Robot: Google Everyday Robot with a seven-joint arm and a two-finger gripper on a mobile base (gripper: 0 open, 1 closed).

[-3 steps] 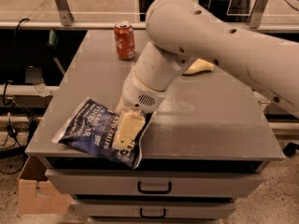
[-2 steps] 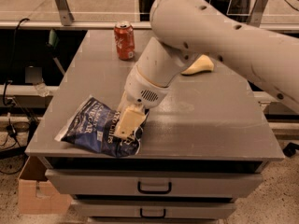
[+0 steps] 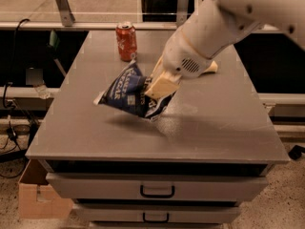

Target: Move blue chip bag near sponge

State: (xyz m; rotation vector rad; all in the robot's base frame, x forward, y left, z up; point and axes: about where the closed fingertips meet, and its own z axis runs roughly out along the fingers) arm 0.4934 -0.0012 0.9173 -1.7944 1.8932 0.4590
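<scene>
Blue chip bag (image 3: 125,90) hangs pinched between the gripper (image 3: 159,87) fingers above the grey drawer table (image 3: 214,123). Its white lettering is unreadable; a red soda can (image 3: 127,41) stands behind.

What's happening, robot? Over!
Gripper shut on blue chip bag, mid-table. Bag off the tabletop. Sponge peeks from behind arm. Soda can not in the way.

Crinkly, glossy foil on the blue chip bag (image 3: 125,90), pinched by the smooth cream plastic gripper (image 3: 161,86) just above the middle of the table (image 3: 214,128). The table is matt grey, painted metal by the look of it. The soda can (image 3: 126,41) is shiny metal, and the box (image 3: 35,194) on the floor is plain cardboard.
</scene>
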